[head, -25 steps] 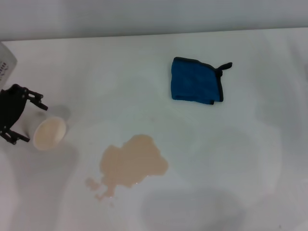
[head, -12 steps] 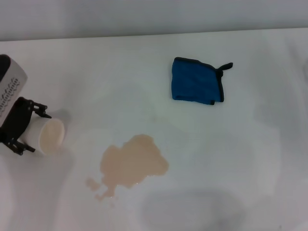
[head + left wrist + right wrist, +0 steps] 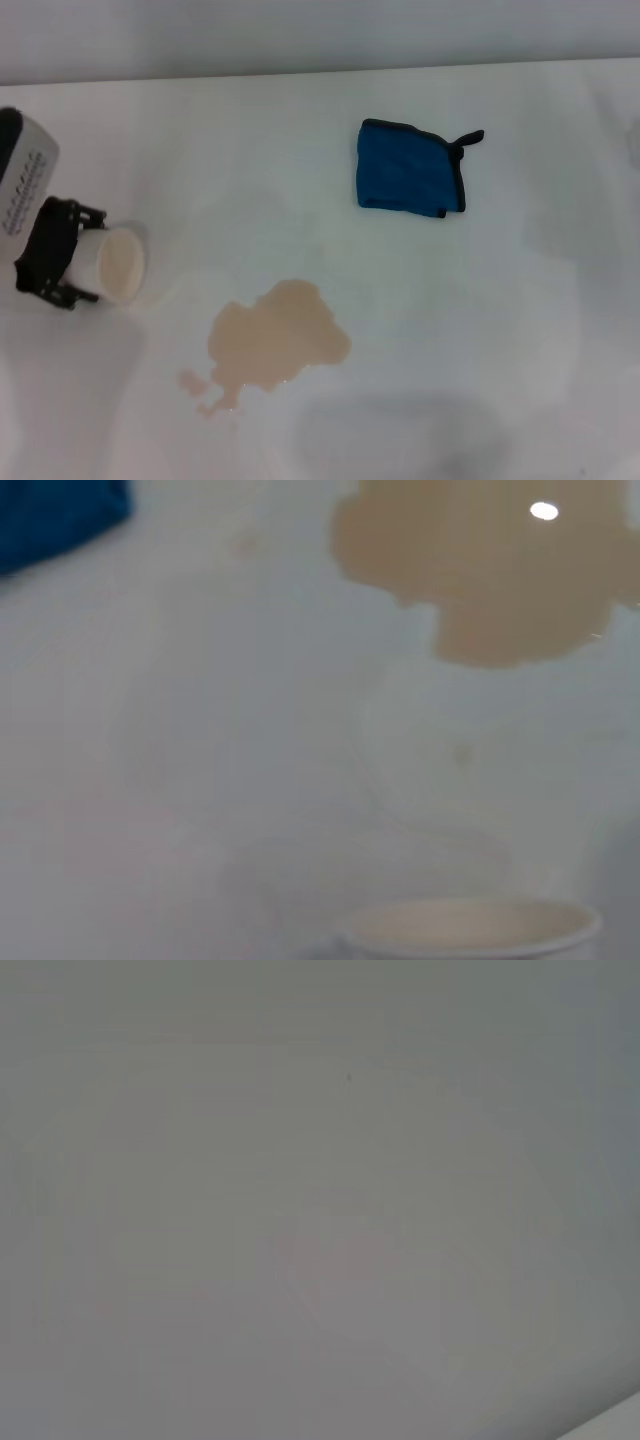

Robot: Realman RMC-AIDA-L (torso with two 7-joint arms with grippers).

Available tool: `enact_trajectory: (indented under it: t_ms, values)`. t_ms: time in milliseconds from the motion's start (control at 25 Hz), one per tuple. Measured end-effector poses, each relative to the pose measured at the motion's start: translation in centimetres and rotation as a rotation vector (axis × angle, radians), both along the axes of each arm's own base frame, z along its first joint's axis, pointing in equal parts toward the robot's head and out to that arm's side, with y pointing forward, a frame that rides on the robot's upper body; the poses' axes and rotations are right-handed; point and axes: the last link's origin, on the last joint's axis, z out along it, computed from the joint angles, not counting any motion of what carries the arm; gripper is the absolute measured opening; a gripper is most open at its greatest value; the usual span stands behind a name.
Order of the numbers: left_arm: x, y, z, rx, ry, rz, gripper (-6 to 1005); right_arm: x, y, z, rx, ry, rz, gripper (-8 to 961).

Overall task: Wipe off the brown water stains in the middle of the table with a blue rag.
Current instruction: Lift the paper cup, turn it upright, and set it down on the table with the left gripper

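The brown water stains (image 3: pixel 275 340) spread as a tan blotch with small splashes at its left end, in the middle of the white table (image 3: pixel 480 330). In the left wrist view the brown water stains (image 3: pixel 490 570) lie beyond the cup rim (image 3: pixel 470 928). The blue rag (image 3: pixel 408 180) lies folded at the back right, its black loop pointing right; one corner of the blue rag (image 3: pixel 55 515) shows in the left wrist view. At the table's left, my left gripper (image 3: pixel 90 253) is open around a cream paper cup (image 3: pixel 118 264) tipped on its side, mouth toward the stain. My right gripper is out of view.
The table's far edge (image 3: pixel 320 70) meets a grey wall. The right wrist view shows only a plain pale surface.
My left gripper has shifted right and down with the cup, which has turned its mouth more toward the stain. Rag and stain are unchanged.
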Motion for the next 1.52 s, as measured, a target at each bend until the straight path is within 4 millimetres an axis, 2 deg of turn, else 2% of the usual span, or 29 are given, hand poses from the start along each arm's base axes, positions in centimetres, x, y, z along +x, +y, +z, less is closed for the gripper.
enact_trajectory:
  t_ms: [160, 320, 440, 560, 640, 920, 1120, 1320, 1520]
  values:
    - [0.6, 0.9, 0.6, 0.119, -0.113, 0.054, 784, -0.1, 0.2, 0.1, 0.001, -0.003, 0.003, 664]
    - [1.6, 2.1, 2.0, 0.339, -0.420, 0.161, 755, -0.3, 0.4, 0.1, 0.001, -0.004, 0.011, 664]
    - [1.5, 2.0, 2.4, 0.382, -0.502, 0.173, 727, -0.5, 0.7, 0.2, 0.004, -0.004, 0.018, 664]
    - [0.6, 1.1, 2.6, 0.505, -0.744, 0.226, 701, -0.8, 0.9, 0.2, 0.006, -0.006, 0.029, 664]
    - [-0.5, 0.0, 1.9, 0.581, -0.883, 0.269, 688, -1.0, 1.1, 0.2, 0.007, -0.007, 0.037, 664]
    - [-2.7, -2.8, -0.7, 0.780, -1.153, 0.401, 623, -1.3, 1.5, 0.7, 0.017, -0.013, 0.049, 664]
    - [-4.2, -4.6, -1.9, 0.991, -1.276, 0.489, 611, -1.3, 1.6, 0.8, 0.019, -0.017, 0.048, 664]
    - [-5.1, -4.9, -3.4, 1.038, -1.244, 0.595, 601, -1.1, 1.4, 0.8, 0.017, -0.026, 0.042, 664]
    - [-5.8, -4.9, -4.2, 1.073, -1.207, 0.668, 601, -0.7, 1.0, 0.7, 0.013, -0.026, 0.029, 664]
